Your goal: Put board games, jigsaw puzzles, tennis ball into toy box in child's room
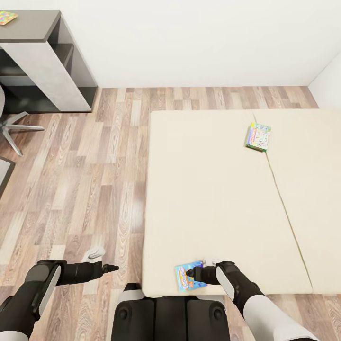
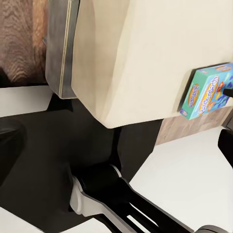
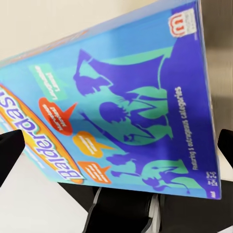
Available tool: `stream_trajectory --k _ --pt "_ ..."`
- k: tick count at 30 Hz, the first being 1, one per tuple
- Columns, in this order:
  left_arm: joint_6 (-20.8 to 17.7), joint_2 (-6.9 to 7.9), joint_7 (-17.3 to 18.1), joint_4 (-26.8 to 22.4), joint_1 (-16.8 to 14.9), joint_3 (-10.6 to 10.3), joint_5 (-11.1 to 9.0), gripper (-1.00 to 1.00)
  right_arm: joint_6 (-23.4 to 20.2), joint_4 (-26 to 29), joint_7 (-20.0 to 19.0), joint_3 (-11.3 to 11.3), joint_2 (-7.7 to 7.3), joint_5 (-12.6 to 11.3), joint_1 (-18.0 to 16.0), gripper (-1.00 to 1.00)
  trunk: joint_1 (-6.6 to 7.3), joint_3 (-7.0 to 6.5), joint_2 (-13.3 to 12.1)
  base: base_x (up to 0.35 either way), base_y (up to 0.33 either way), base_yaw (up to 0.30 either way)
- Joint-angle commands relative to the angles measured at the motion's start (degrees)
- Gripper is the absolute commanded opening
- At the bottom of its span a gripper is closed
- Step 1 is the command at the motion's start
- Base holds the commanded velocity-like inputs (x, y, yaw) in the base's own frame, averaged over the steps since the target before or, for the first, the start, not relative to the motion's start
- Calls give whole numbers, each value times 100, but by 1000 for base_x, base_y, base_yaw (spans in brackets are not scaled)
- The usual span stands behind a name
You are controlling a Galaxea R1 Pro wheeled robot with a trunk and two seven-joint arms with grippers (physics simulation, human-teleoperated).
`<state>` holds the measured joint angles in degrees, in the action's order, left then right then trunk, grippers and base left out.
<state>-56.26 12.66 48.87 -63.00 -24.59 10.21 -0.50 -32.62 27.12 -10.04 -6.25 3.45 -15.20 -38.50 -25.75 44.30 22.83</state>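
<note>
Two board games lie on the beige bed (image 1: 213,199). A blue and orange one (image 1: 185,277) (image 2: 208,92) (image 3: 121,102) sits at the mattress's near edge, partly over the lip. My right gripper (image 1: 191,273) (image 3: 116,148) is open right above it, with its black fingertips (image 3: 9,150) spread to either side of the box. The other board game (image 1: 258,136), green and pastel, rests farther back near the mattress seam. My left gripper (image 1: 111,268) hangs open over the floor, left of the bed. A jigsaw puzzle (image 1: 7,17) lies on the table (image 1: 33,26) at the far left.
Wood-plank floor (image 1: 94,180) runs between the bed and the table. A swivel chair's base (image 1: 12,125) stands under the table's edge. White walls close the room behind the bed. A small pale object (image 1: 94,252) lies on the floor near my left arm.
</note>
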Motion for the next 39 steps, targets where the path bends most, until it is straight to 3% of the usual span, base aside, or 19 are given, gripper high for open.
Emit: stream_trajectory --k 1,39 --pt "-43 0 17 -2 -2 7 -3 100 -25 6 2 -16 -3 -18 -1 100 -3 6 9 0 129 0" --pt "-35 0 23 -3 -2 7 -4 100 -24 -5 8 -16 6 -9 0 100 -3 6 9 0 53 0"
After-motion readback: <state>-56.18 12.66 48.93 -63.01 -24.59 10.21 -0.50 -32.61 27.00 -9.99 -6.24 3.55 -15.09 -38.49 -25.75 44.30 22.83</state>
